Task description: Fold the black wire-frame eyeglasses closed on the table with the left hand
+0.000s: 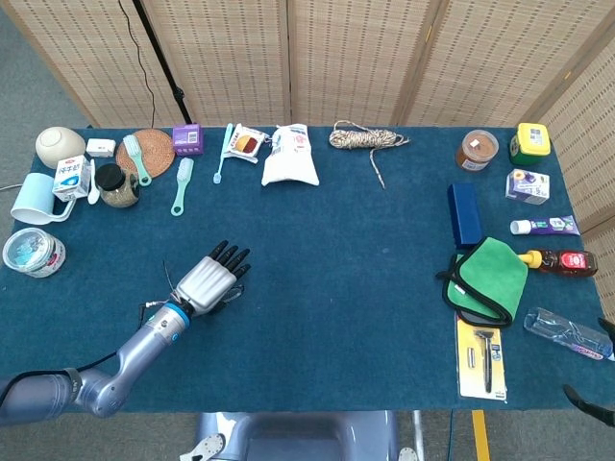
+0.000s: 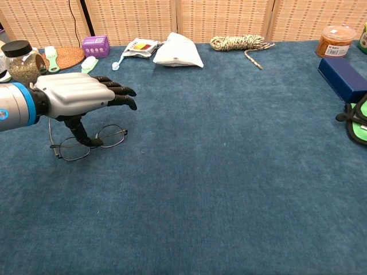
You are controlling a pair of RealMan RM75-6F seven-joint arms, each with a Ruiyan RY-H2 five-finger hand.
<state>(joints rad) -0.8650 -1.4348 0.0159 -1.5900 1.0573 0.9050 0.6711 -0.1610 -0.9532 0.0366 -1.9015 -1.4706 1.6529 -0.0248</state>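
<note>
The black wire-frame eyeglasses point(image 2: 92, 142) lie on the blue table with both lenses upright and one temple reaching back at the left. My left hand point(image 2: 77, 94) hovers over them, fingers stretched out forward. Its thumb points down and its tip touches the frame near the bridge. In the head view the left hand point(image 1: 207, 282) covers most of the eyeglasses point(image 1: 169, 282); only thin wire shows at either side of it. Of my right hand point(image 1: 588, 400), only dark fingertips show, spread apart at the lower right edge and holding nothing.
A glass jar point(image 2: 23, 63), green brushes point(image 2: 85, 69), a purple box point(image 2: 96, 44) and a white pouch point(image 2: 176, 51) stand behind the left hand. A rope coil point(image 1: 365, 139), blue case point(image 1: 464, 213), green pouch point(image 1: 490, 279) and razor pack point(image 1: 482, 357) lie to the right.
</note>
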